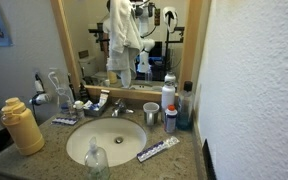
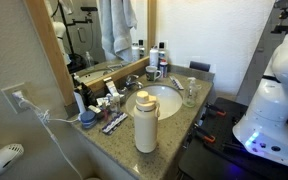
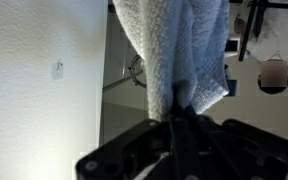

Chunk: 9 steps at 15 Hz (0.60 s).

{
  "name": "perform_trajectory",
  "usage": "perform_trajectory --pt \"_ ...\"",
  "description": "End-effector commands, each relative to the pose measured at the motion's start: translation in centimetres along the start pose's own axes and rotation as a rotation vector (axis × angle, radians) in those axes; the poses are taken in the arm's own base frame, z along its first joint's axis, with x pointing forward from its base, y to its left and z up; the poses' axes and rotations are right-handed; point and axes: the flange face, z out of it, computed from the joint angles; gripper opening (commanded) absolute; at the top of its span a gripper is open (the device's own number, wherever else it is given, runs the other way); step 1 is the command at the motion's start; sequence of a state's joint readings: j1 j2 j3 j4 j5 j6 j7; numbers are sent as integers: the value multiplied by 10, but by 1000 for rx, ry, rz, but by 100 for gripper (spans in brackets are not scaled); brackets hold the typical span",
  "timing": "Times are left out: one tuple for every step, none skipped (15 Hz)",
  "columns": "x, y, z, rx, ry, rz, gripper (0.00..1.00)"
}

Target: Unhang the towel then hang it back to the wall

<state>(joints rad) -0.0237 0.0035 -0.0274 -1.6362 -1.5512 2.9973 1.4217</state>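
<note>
In the wrist view my gripper [image 3: 180,122] is shut on the towel [image 3: 179,50], a pale grey-white terry cloth that hangs in long folds and is pinched near its upper end. The rough white wall [image 3: 34,80] is on the left in that view and has a small fitting on it. In both exterior views the towel hangs in front of the wood-framed mirror [image 1: 124,35] [image 2: 116,25]. The textured wall [image 1: 254,80] fills the right side of an exterior view. The gripper itself is not directly visible in the exterior views.
A granite counter with a white sink [image 1: 104,143] [image 2: 164,100] holds a yellow bottle [image 1: 22,127] [image 2: 145,122], a cup [image 1: 150,113], spray bottles [image 1: 169,100], a toothpaste tube [image 1: 157,150] and small toiletries. The robot base [image 2: 274,105] stands beside the counter. A wall outlet [image 2: 19,97] has a cord.
</note>
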Motion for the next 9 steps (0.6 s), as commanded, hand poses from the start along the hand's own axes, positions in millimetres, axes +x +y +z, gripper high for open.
perform_trajectory --pt "-7 -25 0 34 -3 -9 1" --pt "-11 -34 -1 53 -10 -10 1" --pt "-13 -42 -3 72 -14 -11 1" --pt "-17 -52 -5 95 -22 -10 1" --pt "-20 -62 -9 120 -27 -14 1" --pt "-25 -75 -15 150 -36 -20 1" --pt "-29 -85 -19 173 -41 -26 1" --pt "-35 -94 -24 199 -51 -29 1" --pt "-40 -102 -26 213 -59 -39 1"
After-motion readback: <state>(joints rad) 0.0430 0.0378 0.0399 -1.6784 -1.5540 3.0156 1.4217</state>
